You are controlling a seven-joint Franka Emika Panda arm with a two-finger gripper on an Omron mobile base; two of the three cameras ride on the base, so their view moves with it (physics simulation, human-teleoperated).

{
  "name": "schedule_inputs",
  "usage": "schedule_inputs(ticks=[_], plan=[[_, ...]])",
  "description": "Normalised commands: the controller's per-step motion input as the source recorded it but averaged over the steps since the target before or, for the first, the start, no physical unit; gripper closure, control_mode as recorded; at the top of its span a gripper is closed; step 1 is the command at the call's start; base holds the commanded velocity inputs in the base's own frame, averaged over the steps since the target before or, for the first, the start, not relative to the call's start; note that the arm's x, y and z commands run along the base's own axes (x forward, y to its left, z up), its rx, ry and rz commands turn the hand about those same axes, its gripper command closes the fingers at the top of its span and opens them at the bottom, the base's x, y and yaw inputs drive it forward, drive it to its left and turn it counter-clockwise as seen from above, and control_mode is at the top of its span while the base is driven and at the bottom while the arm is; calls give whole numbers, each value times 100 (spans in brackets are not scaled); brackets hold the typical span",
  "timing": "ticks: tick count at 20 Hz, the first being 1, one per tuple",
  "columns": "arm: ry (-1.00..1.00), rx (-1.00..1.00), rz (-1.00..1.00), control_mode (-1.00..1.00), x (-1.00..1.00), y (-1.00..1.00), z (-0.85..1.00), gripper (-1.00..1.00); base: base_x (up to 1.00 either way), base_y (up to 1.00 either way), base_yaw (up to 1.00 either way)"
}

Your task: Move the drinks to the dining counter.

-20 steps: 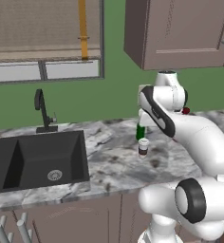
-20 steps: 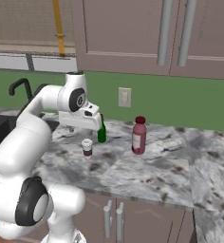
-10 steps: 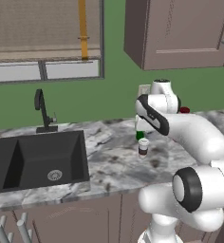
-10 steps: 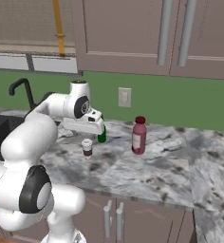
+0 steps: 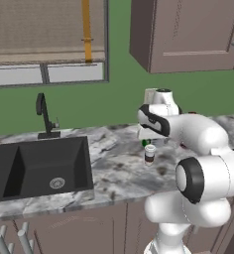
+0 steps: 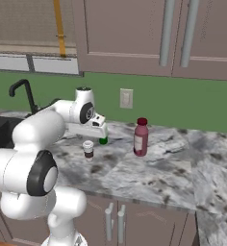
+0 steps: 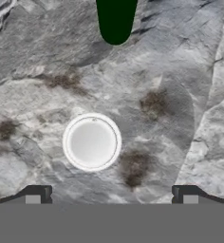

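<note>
Bench (image 6: pixel 149 175): marble, drinks well back from its edge. Red bottle (image 6: pixel 141 137) right, green bottle (image 7: pixel 115 19) behind. Your tool (image 7: pixel 111 201), released wide, hangs above white-topped cup (image 7: pixel 91 141); off-centre descent could tip it.

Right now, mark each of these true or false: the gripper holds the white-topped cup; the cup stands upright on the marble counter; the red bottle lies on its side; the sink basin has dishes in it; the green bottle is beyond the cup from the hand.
1. The gripper holds the white-topped cup. False: the jaws are open and hang above the cup, apart from it.
2. The cup stands upright on the marble counter. True.
3. The red bottle lies on its side. False: it stands upright, to the right of the cup in the right base view.
4. The sink has dishes in it. False: the black basin shows only its drain.
5. The green bottle is beyond the cup in the hand view. True.
</note>
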Motion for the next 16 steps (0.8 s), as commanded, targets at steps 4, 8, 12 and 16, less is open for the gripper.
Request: schedule_inputs(ticks=[4, 8, 12, 16], plan=[[0, 0, 0, -100, 29, 3, -29, -100, 0, 0, 0], [0, 0, 0, -100, 26, 12, -27, -100, 0, 0, 0], [0, 0, 0, -100, 19, 7, -21, -100, 0, 0, 0], [0, 0, 0, -100, 0, 0, -13, -100, 0, 0, 0]])
